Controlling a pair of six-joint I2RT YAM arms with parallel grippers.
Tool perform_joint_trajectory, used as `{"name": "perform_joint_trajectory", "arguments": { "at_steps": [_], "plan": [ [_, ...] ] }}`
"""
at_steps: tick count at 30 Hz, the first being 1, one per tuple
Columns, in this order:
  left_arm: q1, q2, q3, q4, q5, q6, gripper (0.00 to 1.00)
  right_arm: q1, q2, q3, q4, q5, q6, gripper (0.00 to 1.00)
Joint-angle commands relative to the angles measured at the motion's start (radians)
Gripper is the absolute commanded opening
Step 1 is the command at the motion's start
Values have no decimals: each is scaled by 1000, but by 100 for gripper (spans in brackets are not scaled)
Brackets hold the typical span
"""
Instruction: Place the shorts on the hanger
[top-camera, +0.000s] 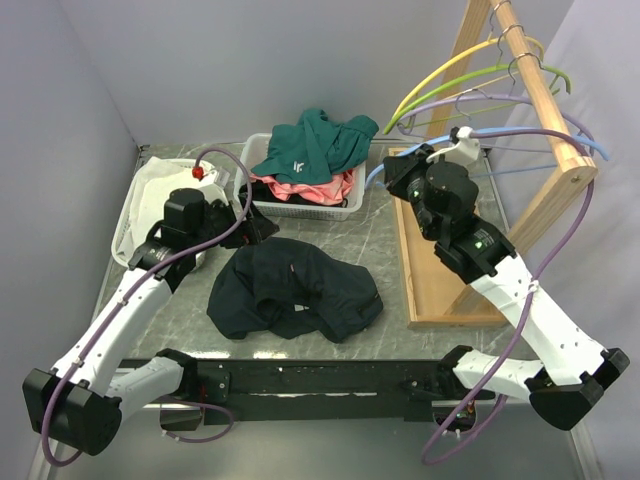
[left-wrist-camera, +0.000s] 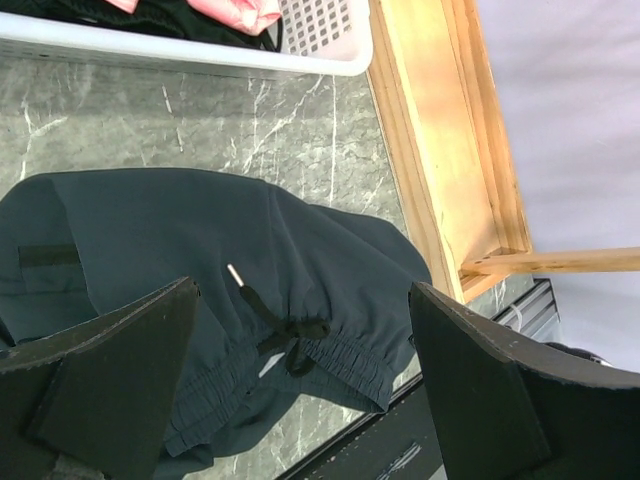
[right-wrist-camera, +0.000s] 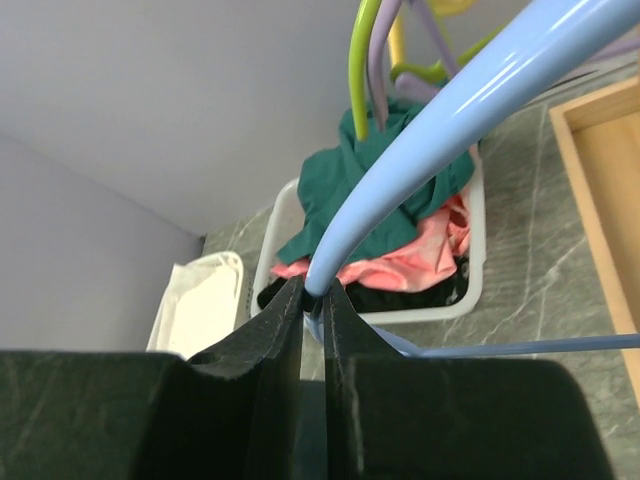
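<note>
The dark navy shorts (top-camera: 295, 290) lie crumpled on the marble table in front of the arms. In the left wrist view the shorts (left-wrist-camera: 200, 240) show their elastic waistband and tied black drawstring. My left gripper (top-camera: 258, 230) hangs open and empty well above their far edge, jaws wide apart (left-wrist-camera: 300, 340). My right gripper (top-camera: 398, 178) is shut on the left tip of the light-blue hanger (top-camera: 530, 135), which still hangs from the wooden rail. The right wrist view shows that gripper (right-wrist-camera: 313, 295) pinching the hanger's (right-wrist-camera: 450, 100) end.
A white basket (top-camera: 300, 210) with teal and pink garments stands behind the shorts. A white bin (top-camera: 140, 195) is at the back left. A wooden rack (top-camera: 440, 270) at the right holds yellow, green and lavender hangers (top-camera: 450, 75).
</note>
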Motion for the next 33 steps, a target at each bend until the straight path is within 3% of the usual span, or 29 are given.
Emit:
{"name": "perform_joint_trajectory", "arguments": {
  "at_steps": [1, 11, 21, 33],
  "plan": [
    [5, -4, 58, 15, 17, 10, 93, 62, -9, -33, 57, 15, -29, 0],
    [5, 7, 79, -2, 19, 17, 93, 79, -21, -22, 26, 78, -82, 0],
    [5, 3, 78, -14, 10, 27, 93, 79, -1, 201, -74, 121, -243, 0],
    [5, 3, 70, -6, 16, 27, 93, 96, -9, 211, -106, 216, -291, 0]
  ]
}}
